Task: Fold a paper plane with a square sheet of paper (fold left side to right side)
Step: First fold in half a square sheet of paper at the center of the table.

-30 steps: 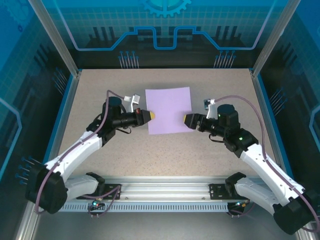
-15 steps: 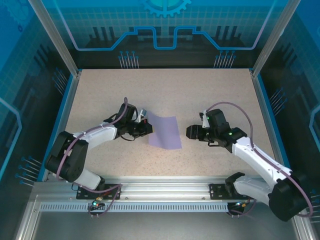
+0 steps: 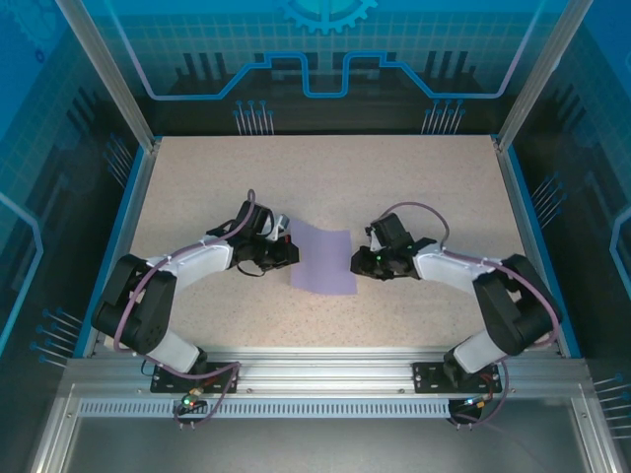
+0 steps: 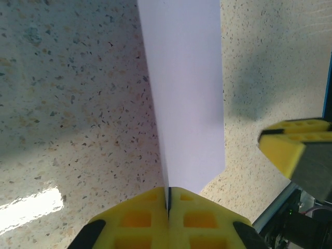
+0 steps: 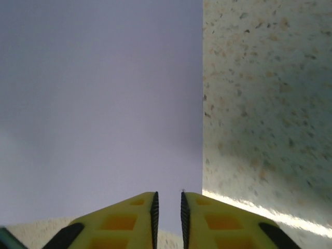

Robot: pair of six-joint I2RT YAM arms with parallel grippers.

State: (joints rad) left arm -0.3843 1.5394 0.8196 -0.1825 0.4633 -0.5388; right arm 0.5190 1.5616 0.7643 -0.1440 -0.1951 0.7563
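L gripper (image 3: 293,252) is clamped tight on the left edge of the paper (image 3: 323,261); paper's abt the middle of the table (image 3: 325,177), well off every edge; R gripper (image 3: 357,263) is at its right edge, fingers nearly together w/ a thin gap; can't tell if it's actually got paper.

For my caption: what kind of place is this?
Probably a robotics lab cell: aluminium frame posts, blue printed panels around a speckled table, a left arm and a right arm on a rail.
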